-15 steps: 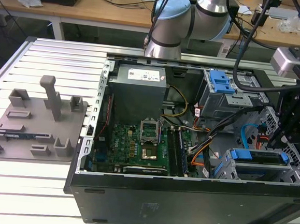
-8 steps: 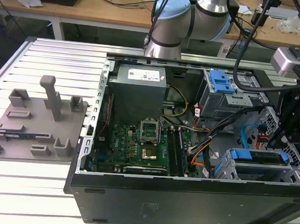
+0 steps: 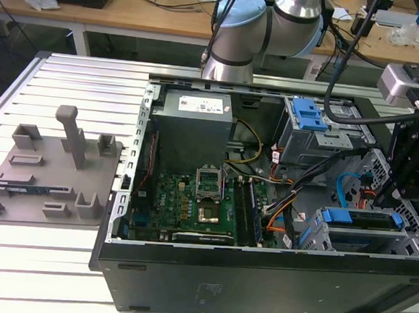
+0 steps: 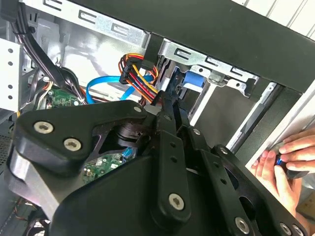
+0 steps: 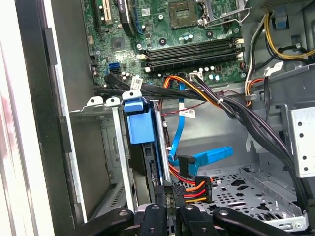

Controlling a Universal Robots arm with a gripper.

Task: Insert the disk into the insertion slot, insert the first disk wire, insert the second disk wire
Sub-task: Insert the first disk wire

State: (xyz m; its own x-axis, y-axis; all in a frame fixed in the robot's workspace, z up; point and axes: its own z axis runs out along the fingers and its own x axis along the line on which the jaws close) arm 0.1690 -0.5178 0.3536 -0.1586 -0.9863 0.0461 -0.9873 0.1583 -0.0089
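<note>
The disk (image 5: pixel 140 125) sits in the slot (image 5: pixel 93 147), its blue carrier facing out. The jaws of the gripper (image 5: pixel 170 200) are clamped on the plug (image 5: pixel 194 189) of the orange-and-red wires, at the disk's edge. A loose blue cable (image 5: pixel 206 156) crosses just beside it. A person's hand (image 4: pixel 281 164) rests outside the case (image 4: pixel 221 29).

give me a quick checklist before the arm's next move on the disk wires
1. Disk seated in slot: ok, its blue carrier sits in the cage.
2. Power plug held by gripper: ok.
3. Blue wire plugged into disk: cannot tell, its end hangs beside the disk.
4. People clear of case: not ok, a hand is beside it.
</note>
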